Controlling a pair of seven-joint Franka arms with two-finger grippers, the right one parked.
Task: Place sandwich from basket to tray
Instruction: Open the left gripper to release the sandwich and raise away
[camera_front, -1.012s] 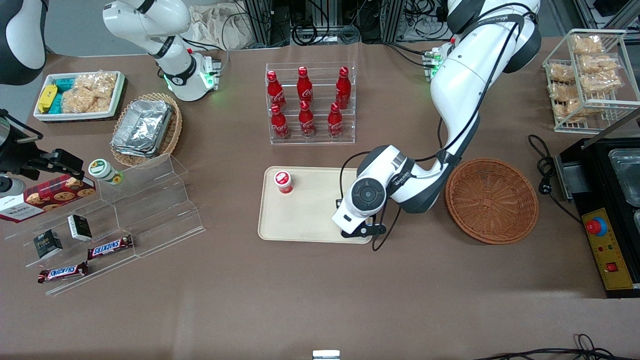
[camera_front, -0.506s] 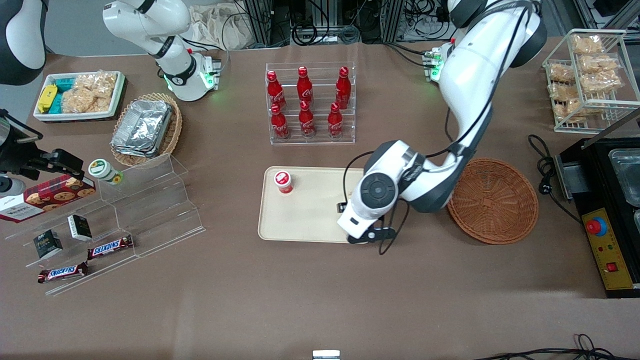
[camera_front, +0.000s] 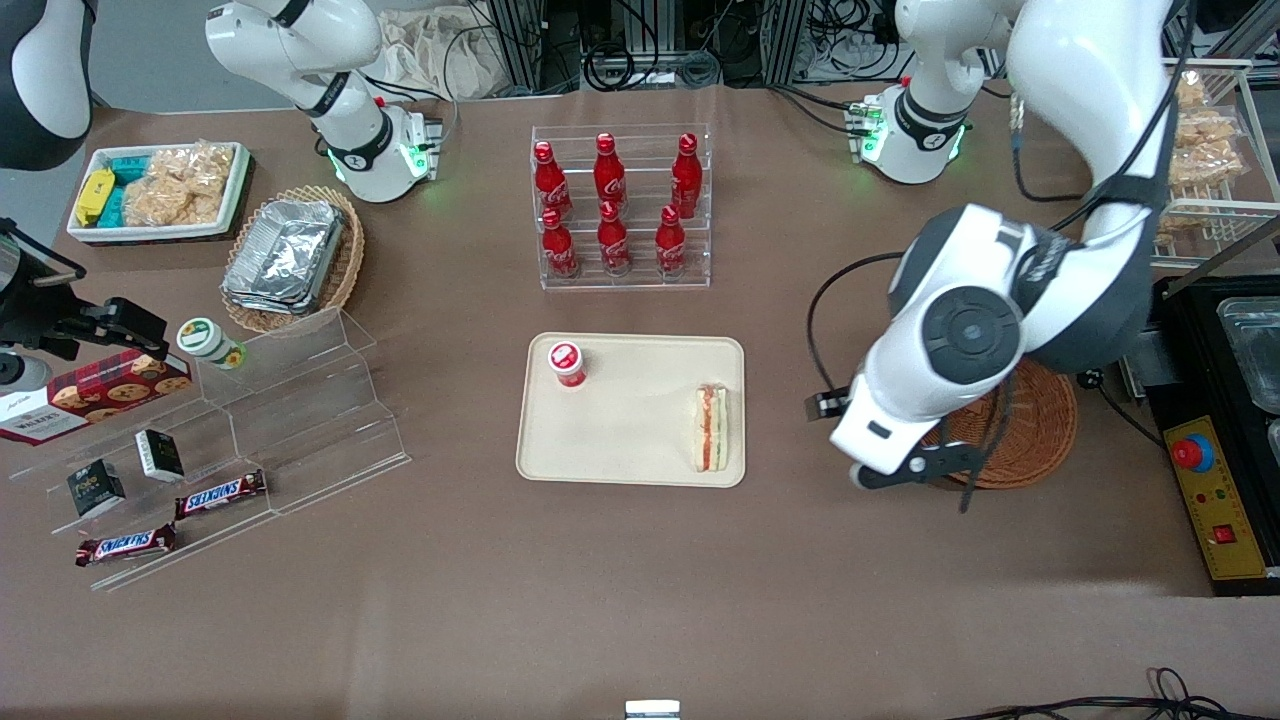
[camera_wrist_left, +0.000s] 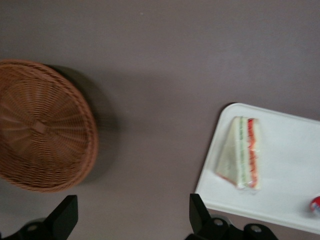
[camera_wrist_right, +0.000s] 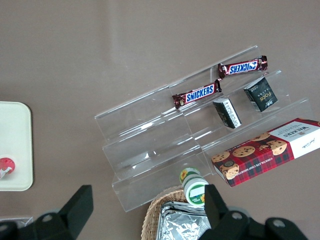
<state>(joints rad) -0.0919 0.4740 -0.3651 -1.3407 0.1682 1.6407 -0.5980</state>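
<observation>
The sandwich (camera_front: 711, 428) (camera_wrist_left: 241, 159) lies flat on the beige tray (camera_front: 620, 440) (camera_wrist_left: 290, 200), at the tray's end nearest the basket, with its red and green filling edge showing. The dark wicker basket (camera_front: 1035, 435) (camera_wrist_left: 40, 125) holds nothing and is partly covered by the arm in the front view. My left gripper (camera_wrist_left: 131, 220) (camera_front: 895, 460) hangs open and holds nothing, high above the bare table between tray and basket, apart from both.
A red-capped cup (camera_front: 567, 363) stands on the tray's end toward the parked arm. A rack of red bottles (camera_front: 620, 210) stands farther from the front camera than the tray. A control box with a red button (camera_front: 1215, 490) sits beside the basket, toward the working arm's end.
My gripper has moved off the tray toward the basket and risen. The sandwich, earlier hidden under the hand, now lies free on the tray.
</observation>
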